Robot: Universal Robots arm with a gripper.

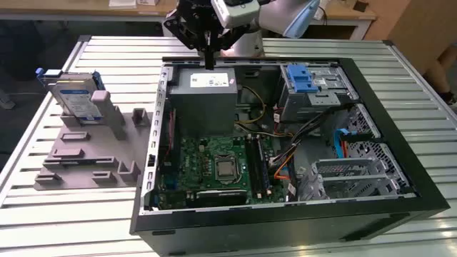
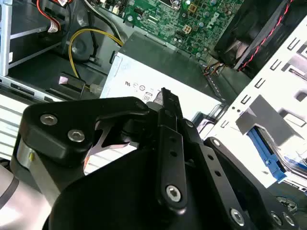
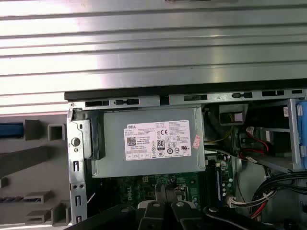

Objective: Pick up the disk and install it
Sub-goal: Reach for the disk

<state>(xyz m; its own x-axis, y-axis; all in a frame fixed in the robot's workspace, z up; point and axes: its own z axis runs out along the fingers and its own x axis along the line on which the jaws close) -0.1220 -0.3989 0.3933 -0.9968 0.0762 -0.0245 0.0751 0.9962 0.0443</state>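
Closest to the lens in the second wrist view is the gripper, a black bolted linkage; its fingers are pressed together and pinch nothing. In the exterior view the gripper points straight down and hangs over the far edge of the open computer case, just above the grey power supply with the white sticker. The disk is outside the case, well apart from the fingers toward the exterior view's left, and lower than they are. It stands on edge in the far slot of a grey fixture on the slatted metal table, with its labelled face visible and its blue carrier framing it. Whether its long axis runs upward or along the table cannot be told. The case lies on its side and contains the power supply, a green motherboard, bundled cables, and a metal drive cage at its far corner that carries a bare blue caddy. Judged from this layout, the disk is not yet picked up.
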